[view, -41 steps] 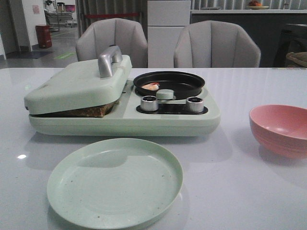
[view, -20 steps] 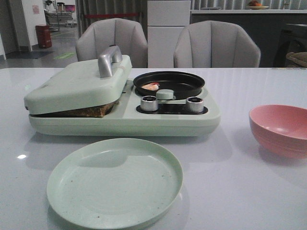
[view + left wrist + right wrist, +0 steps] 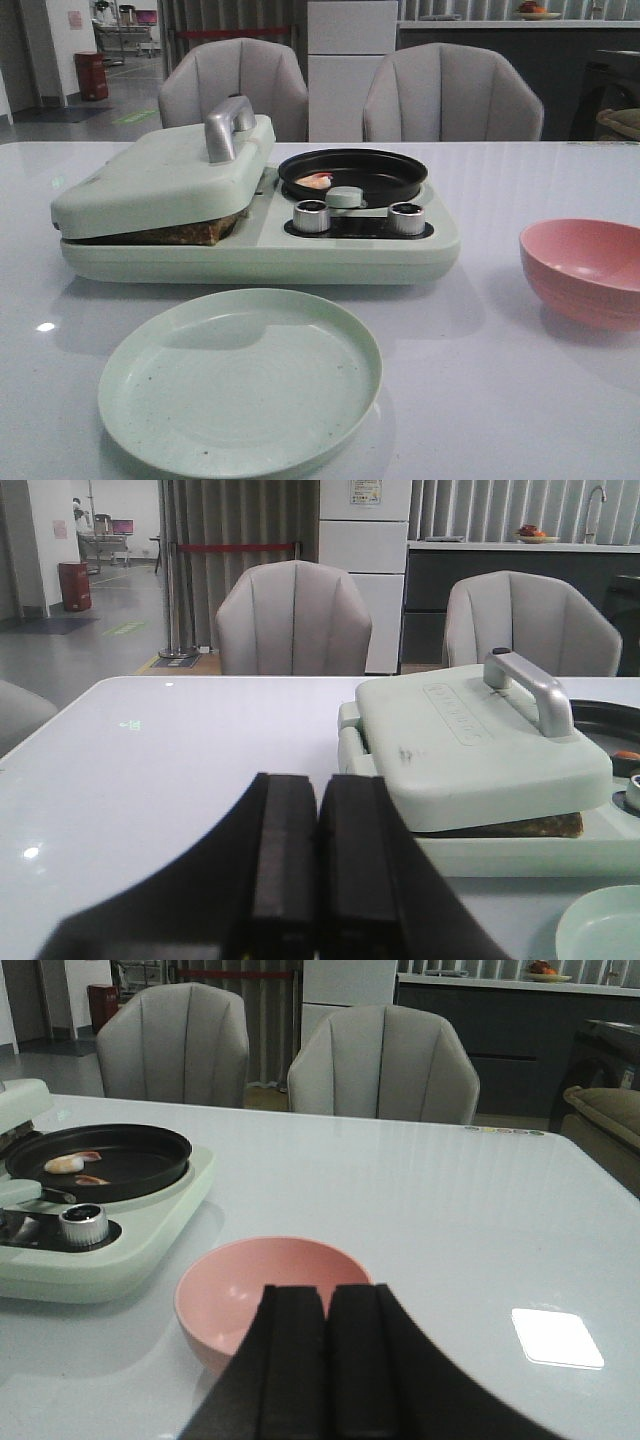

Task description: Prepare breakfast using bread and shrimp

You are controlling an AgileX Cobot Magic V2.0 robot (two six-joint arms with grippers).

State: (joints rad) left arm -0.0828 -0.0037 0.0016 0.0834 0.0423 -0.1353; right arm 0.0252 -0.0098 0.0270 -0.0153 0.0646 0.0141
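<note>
We find the bread [image 3: 190,233] pressed under the lid [image 3: 160,175] of the green cooker [image 3: 260,255], only a browned edge showing. The shrimp [image 3: 317,180] lies in the black pan [image 3: 352,172] beside it. An empty green plate [image 3: 240,380] sits in front, and a pink bowl [image 3: 585,268] stands well apart to the right.

The left gripper [image 3: 302,865] and the right gripper [image 3: 318,1360] both have their fingers pressed together, holding nothing, clear of the cooker.

Risks, in our judgement: the lid rests tilted on the bread, so a pull on its metal handle [image 3: 228,125] could shift the cooker; the small shrimp may slip from the fingers inside the pan; the toasted bread may stick or tear.
</note>
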